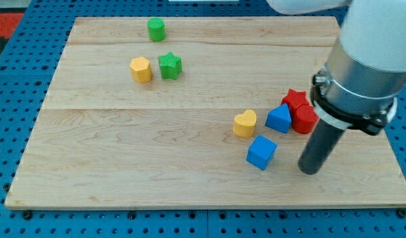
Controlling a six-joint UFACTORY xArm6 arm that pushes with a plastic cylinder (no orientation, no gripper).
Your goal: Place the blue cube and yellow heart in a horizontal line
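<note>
Two red blocks [299,111] and a blue triangle [279,119] crowd my tip [309,170]; no jaws here.

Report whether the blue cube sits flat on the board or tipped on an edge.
Flat. The blue cube shows a level top face and rests on the wooden board, below the yellow heart; my tip stands at its right, apart.

Wooden board [123,165] with yellow heart [244,123], blue cube [261,152], blue triangle [279,119], red blocks [300,110], green star [170,65].
</note>
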